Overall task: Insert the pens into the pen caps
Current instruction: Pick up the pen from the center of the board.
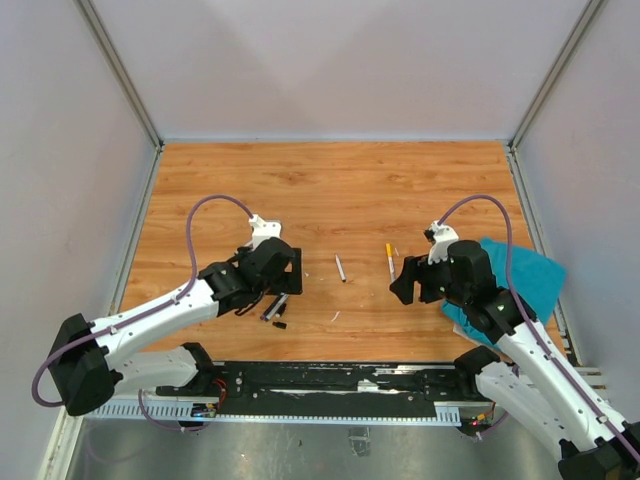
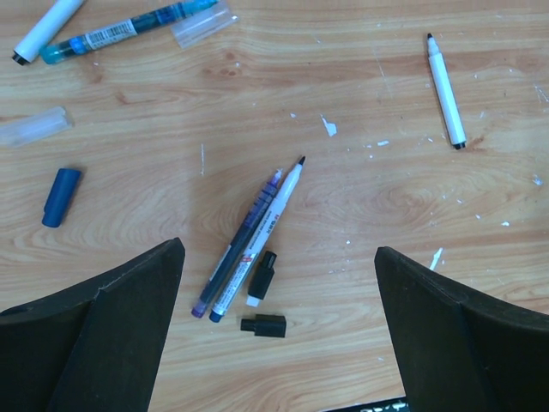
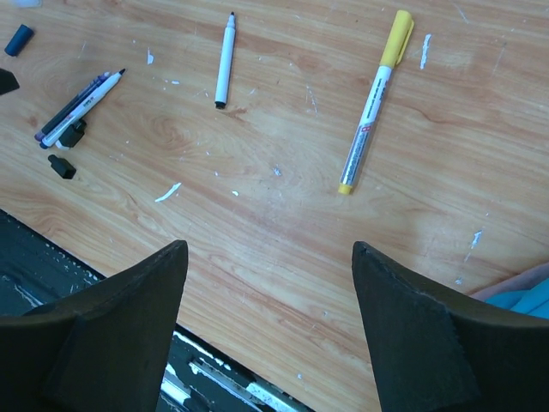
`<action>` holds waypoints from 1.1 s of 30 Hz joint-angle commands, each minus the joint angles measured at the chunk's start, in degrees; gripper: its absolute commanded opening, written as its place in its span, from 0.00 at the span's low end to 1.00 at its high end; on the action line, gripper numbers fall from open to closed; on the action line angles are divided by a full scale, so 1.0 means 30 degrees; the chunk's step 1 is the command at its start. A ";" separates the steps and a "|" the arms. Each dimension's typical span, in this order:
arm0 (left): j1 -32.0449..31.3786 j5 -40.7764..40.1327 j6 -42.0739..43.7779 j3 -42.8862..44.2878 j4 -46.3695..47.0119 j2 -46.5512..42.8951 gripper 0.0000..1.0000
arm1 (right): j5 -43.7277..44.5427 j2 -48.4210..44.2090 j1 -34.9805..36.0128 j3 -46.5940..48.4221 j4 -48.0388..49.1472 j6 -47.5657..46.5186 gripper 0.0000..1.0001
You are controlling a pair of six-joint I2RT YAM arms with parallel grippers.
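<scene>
While left fingers (image 2: 111,326) and right fingers (image 3: 420,335) gape wide and empty, capping seemingly hasn't begun. Next move likely: grasp the white plastic pen (image 2: 259,239) beside the short black cap (image 2: 262,325).

Table (image 2: 360,215), my left wrist view:
- Centre: two pens (image 2: 249,245), side by side, touching.
- Just below them: two pen caps (image 2: 262,277), one under the other.
- Upper right: lone pen (image 2: 446,90).
- Left edge: another cap (image 2: 61,196).
- Upper left: two more pens (image 2: 129,30).

My right wrist view:
- Upper right: rightmost pen (image 3: 371,103), with the lone pen to its left.
- Lower right corner: cloth (image 3: 536,302).
</scene>
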 commanded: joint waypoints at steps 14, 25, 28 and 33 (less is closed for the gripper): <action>0.2467 0.2225 0.2287 -0.1139 0.2172 0.1121 0.79 | -0.0691 -0.0042 -0.0271 -0.0303 -0.0800 0.1155 0.77; 0.3203 0.2867 0.2354 -0.2013 0.2408 0.2021 0.60 | -0.1425 0.1189 -0.0272 0.0127 -0.1751 0.0323 0.77; 0.3526 0.2946 0.2423 -0.2059 0.2594 0.2142 0.58 | -0.1506 0.1394 -0.0271 0.0195 -0.1699 0.0163 0.78; 0.4205 0.3808 0.2763 -0.2270 0.3037 0.2258 0.54 | -0.1782 0.1845 -0.0272 0.0496 -0.1661 -0.0140 0.78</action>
